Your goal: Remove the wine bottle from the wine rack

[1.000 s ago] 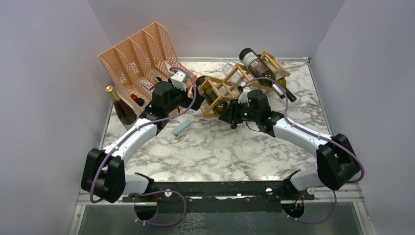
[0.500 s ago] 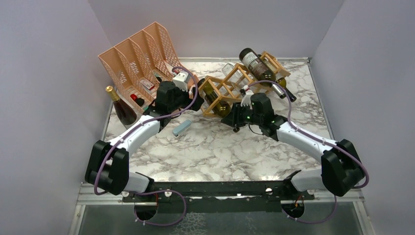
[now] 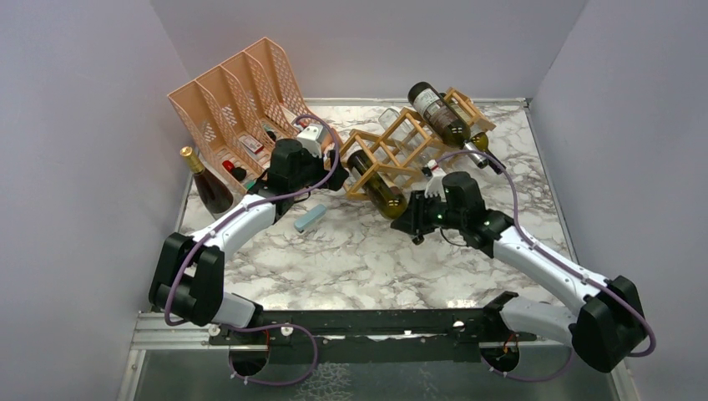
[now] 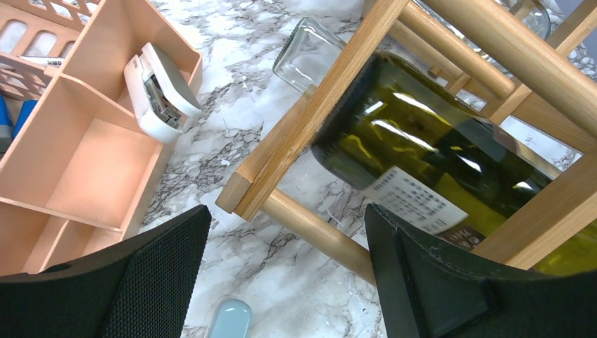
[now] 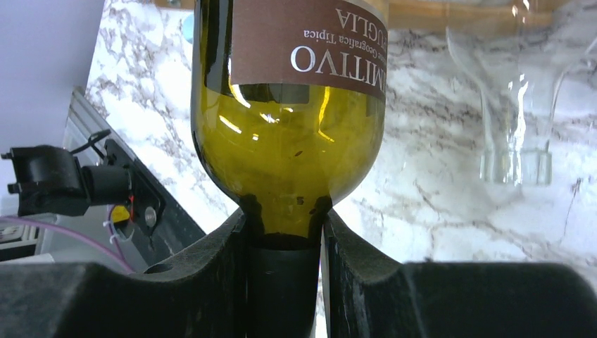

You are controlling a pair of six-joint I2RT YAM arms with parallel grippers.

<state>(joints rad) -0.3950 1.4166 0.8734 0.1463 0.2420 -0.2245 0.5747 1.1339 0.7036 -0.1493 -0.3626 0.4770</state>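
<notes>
Your right gripper (image 5: pixel 284 232) is clamped on the green wine bottle (image 3: pixel 384 194) by its neck; the bottle's base is still inside the wine rack (image 3: pixel 392 154). Your left gripper (image 4: pixel 285 271) gapes wide, empty, at the rack's corner. Farther back, the pink organiser (image 3: pixel 234 100) holds small items you can't make out.

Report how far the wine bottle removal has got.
Done: the right gripper is shut on the neck of the green wine bottle. In hand: the bottle is partly drawn out, its base end still inside the wooden wine rack, as the left wrist view shows. The left gripper stands open at the rack's corner. Left: pull the bottle fully clear.
</notes>
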